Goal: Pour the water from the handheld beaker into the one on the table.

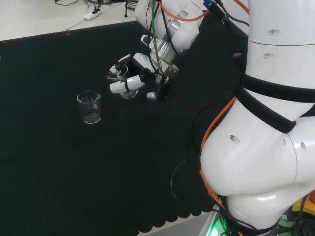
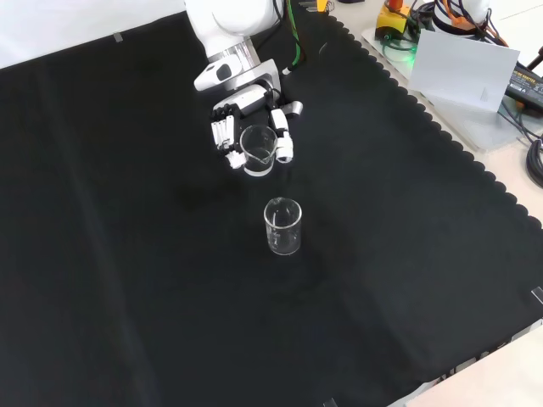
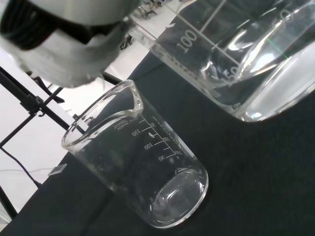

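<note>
My hand [image 1: 129,78] [image 2: 242,119] hangs above the black cloth with its fingers curled round a clear glass beaker [image 2: 258,148] [image 3: 236,54]. The held beaker is tilted, and water lies in its lower part in the wrist view. A second clear beaker [image 1: 89,107] [image 2: 282,226] [image 3: 142,172] stands upright on the cloth and looks empty. In the head view it is to the left of the hand and a little nearer. From the front, the standing beaker is just below the held one, with a small gap between them.
The arm's big white links [image 1: 266,123] stand at the right of the head view, with orange and green cables. The scalloped cloth edge [image 2: 475,161] runs along the right in the front view, with a grey box [image 2: 471,72] beyond it.
</note>
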